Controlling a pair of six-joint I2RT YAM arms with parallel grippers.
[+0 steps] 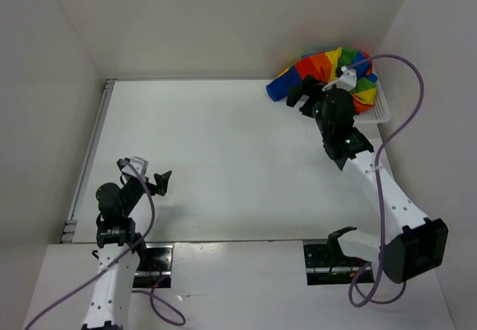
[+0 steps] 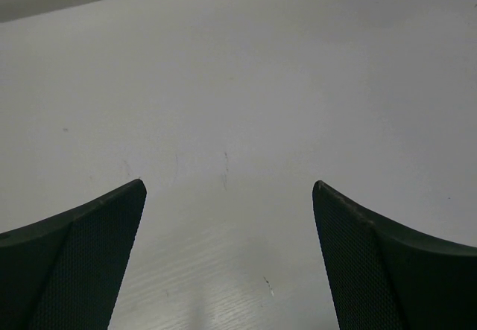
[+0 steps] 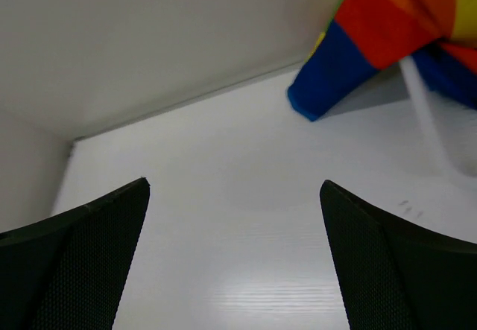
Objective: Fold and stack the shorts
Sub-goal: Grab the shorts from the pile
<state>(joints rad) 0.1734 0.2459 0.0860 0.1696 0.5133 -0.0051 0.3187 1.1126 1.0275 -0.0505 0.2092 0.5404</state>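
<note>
shorts [image 1: 324,71] bunched in far-right corner, piled on white mesh basket [image 1: 381,111], blue edge spilling onto table [image 1: 223,159], right gripper [image 1: 299,97] fingers spread, empty, just beside the cloth, left gripper [image 1: 162,179] also spread, empty, near-left, well apart from shorts

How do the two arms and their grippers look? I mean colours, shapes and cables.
The left arm and the right arm both have white links and black joints. A purple cable runs loosely along each. The left gripper and the right gripper are black. Their fingers are broad, taper to a point and have a fine dotted texture. No sleeves show.
</note>
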